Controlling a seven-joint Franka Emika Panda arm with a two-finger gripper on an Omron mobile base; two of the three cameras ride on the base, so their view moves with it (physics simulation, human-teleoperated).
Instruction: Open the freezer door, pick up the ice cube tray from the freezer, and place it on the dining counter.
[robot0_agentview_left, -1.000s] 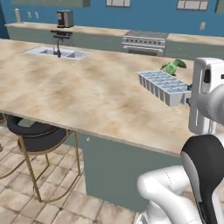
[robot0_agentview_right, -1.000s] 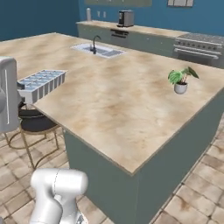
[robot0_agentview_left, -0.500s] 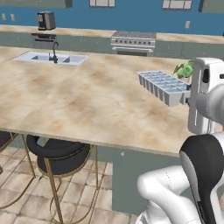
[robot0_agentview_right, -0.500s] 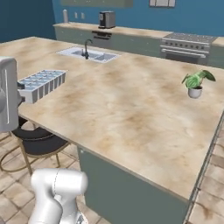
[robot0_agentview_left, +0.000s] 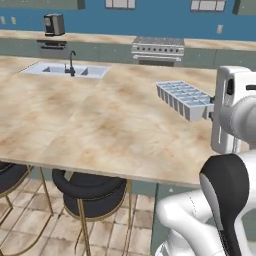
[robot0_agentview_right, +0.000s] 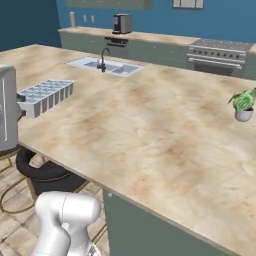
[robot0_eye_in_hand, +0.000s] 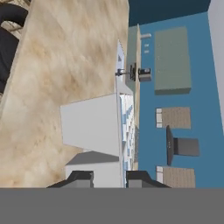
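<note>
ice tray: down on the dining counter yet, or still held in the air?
In the air. The ice cube tray is level in the shut pincer, above the dining counter.

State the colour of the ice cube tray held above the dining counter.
The ice cube tray is pale grey with light blue cubes, clearest in the left base view.

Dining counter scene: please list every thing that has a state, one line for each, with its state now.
ice cube tray: held in the air above the dining counter, level, not set down
gripper: shut on the tray's end
sink faucet: no water seen running
stool: tucked partly under the counter edge
potted plant: upright on the counter
</note>
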